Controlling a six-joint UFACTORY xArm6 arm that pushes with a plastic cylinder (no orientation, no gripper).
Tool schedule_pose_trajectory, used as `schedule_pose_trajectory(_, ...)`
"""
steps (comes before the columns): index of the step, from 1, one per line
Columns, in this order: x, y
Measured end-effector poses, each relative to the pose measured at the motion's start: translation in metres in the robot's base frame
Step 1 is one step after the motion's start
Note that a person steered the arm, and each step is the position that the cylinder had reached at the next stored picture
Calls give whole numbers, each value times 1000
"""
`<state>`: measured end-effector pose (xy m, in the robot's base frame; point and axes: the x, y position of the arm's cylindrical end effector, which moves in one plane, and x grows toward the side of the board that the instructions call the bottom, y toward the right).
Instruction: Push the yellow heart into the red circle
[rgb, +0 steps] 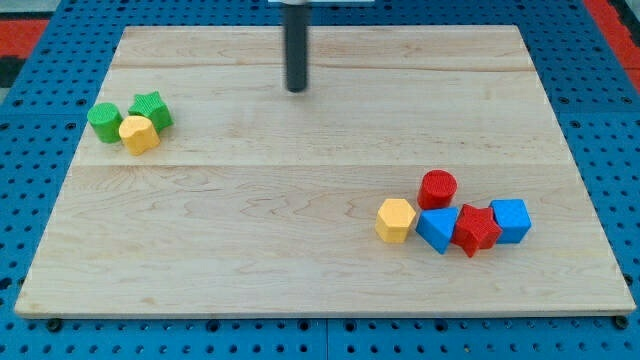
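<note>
My tip (a bare dark rod, no claw, grasping nothing) stands at the view's top, apart from every block. The yellow heart-like wooden block sits at the view's left, touching the green wooden star, well apart from the red wooden circle. On so long a push it may slip aside, or the star may get dragged along.

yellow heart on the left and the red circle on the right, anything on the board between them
No. In the camera view only bare wooden board lies between the yellow heart and the red circle. My tip sits nearer the view's top.
</note>
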<state>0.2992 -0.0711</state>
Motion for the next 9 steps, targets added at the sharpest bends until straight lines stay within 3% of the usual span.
schedule_pose_trajectory(1,-6,-98)
schedule_pose_trajectory(2,13,-145)
schedule_pose_trajectory(7,118,-165)
schedule_pose_trajectory(9,186,-186)
